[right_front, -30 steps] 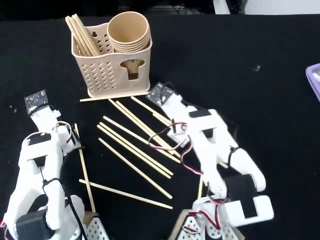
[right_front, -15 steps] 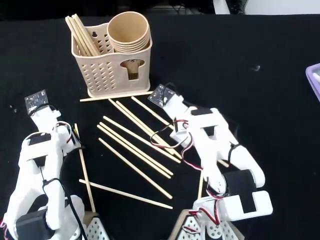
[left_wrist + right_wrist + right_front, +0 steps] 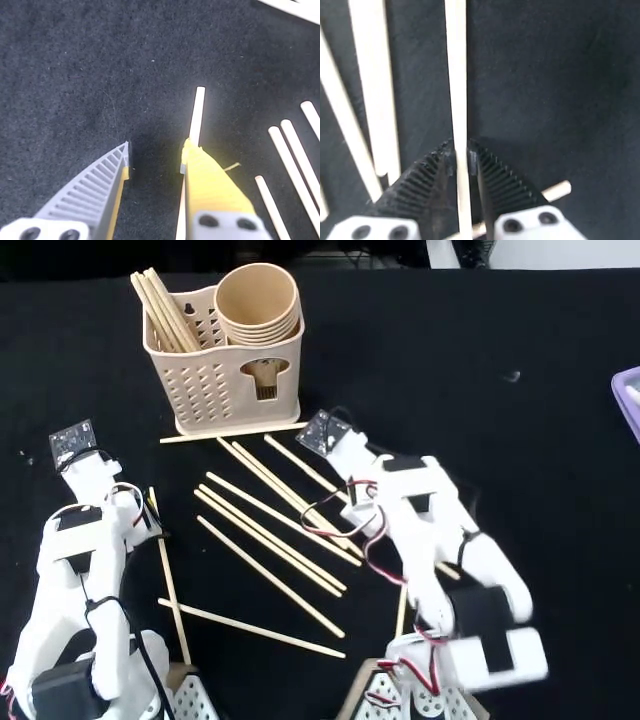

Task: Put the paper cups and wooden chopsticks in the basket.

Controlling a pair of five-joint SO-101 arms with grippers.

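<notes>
Chopsticks lie scattered on the desk nearest me; my right claw is clamped on one, ready to lift, and my left claw gapes beside another. Farther off, at eleven o'clock, the basket already holds stacked paper cups.

Probably a robotics lab or hobby bench: black cloth-covered table, white printed left arm and right arm with exposed wiring, purple bin corner, pale wall strip behind.
</notes>
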